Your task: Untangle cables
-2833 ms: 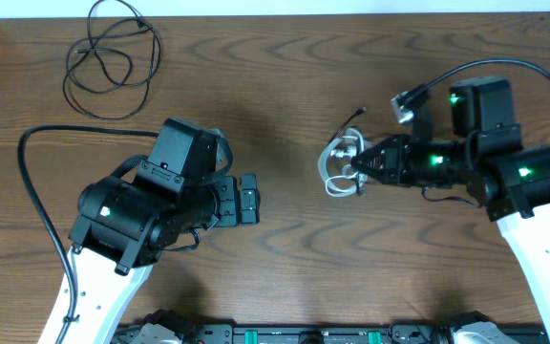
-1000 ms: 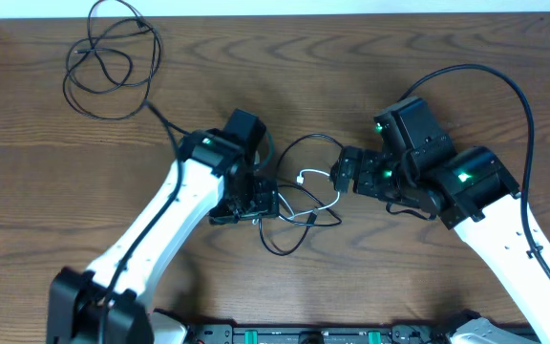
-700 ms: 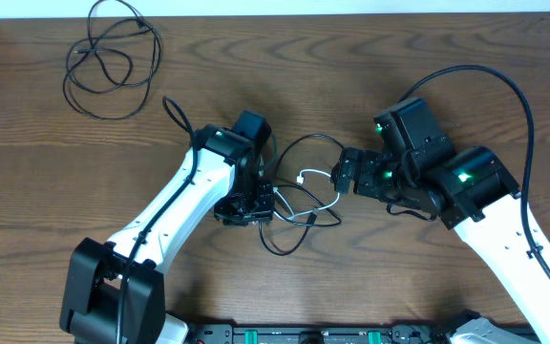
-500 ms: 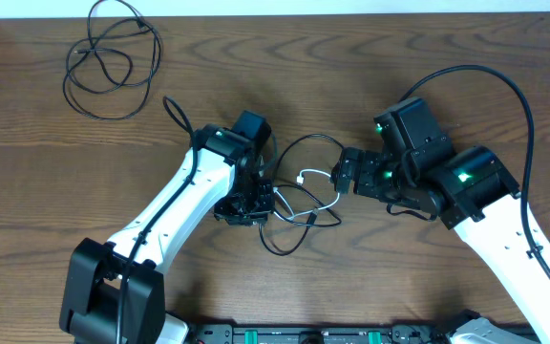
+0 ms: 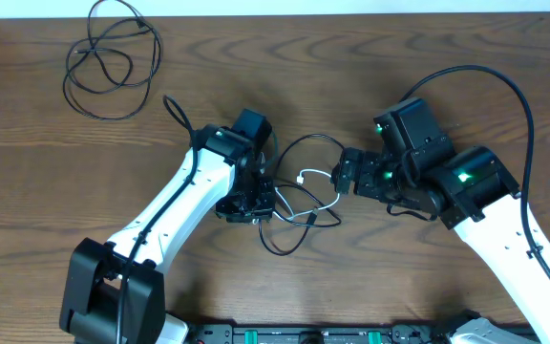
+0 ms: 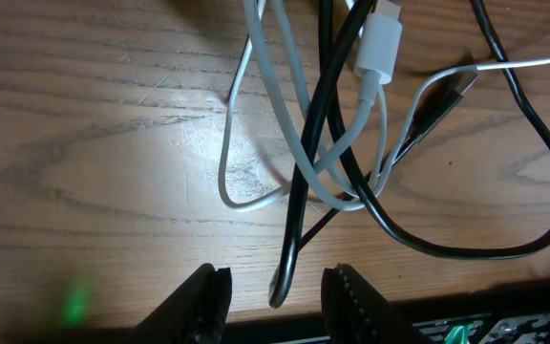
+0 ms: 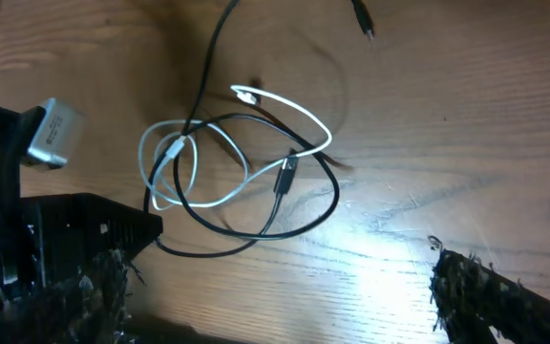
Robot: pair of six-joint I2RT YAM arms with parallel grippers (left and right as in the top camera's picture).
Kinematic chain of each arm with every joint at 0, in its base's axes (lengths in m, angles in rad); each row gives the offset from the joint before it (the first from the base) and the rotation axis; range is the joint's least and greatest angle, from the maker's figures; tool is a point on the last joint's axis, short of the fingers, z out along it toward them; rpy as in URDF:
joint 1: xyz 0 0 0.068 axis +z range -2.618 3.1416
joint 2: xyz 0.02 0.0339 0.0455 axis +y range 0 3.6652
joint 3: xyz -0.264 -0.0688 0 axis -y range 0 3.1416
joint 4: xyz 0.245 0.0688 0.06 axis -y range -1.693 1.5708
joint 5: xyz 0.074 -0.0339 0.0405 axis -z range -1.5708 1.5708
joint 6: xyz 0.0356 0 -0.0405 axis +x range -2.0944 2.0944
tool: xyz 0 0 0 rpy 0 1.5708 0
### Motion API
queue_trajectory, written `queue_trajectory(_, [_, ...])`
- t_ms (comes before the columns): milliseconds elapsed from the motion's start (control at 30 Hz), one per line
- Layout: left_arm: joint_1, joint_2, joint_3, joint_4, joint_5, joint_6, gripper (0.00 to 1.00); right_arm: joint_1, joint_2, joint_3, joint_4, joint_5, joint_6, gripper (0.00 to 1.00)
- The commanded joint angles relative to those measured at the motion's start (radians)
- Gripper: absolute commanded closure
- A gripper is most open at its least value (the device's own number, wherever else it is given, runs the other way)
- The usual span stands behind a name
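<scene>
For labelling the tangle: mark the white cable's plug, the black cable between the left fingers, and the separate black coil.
white cable (image 6: 378, 43), left wrist view, on its plug.
black cable (image 6: 292, 239), left wrist view, its lower straight stretch.
black coil (image 5: 108, 117), overhead view, its lower arc.

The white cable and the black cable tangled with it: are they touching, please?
Touching. The left wrist view shows the black cable lying directly across loops of the white cable, with no gap at the crossings.

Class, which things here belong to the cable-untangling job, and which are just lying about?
Job: thin white cord; thin black cord tangled with it; thin black cord coiled apart.
Lying about: thick black arm cables; brown wooden table.
</scene>
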Motion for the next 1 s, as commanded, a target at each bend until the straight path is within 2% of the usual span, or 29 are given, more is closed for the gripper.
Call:
queue_trajectory(0, [-0.001,0.008,-0.004,0.0,0.005,0.005,0.63,-0.003,0.001,0.006,-0.01,0.016,-0.013,0.01])
queue_trajectory(367, [-0.031,0.008,-0.067,0.063,0.005,0.005,0.64,-0.003,0.001,0.006,-0.01,0.015,-0.013,0.01])
queue_trajectory(467, [-0.032,0.008,-0.07,0.068,0.005,0.005,0.74,-0.003,0.001,0.006,-0.012,0.015,-0.013,0.01])
queue_trajectory(567, [-0.032,0.008,-0.069,0.068,0.005,0.005,0.78,-0.003,0.001,0.006,-0.015,0.016,-0.013,0.01])
queue_trajectory(633, [-0.032,0.006,-0.068,0.067,0.005,0.005,0.91,-0.003,0.001,0.006,-0.014,0.016,-0.013,0.01])
queue_trajectory(667, [-0.032,0.003,-0.067,0.067,0.005,0.006,0.92,-0.003,0.001,0.006,-0.014,0.016,-0.013,0.01])
queue_trajectory(967, [-0.034,-0.132,0.032,0.003,0.027,0.032,0.92,0.002,0.003,0.006,-0.012,0.014,-0.013,0.01])
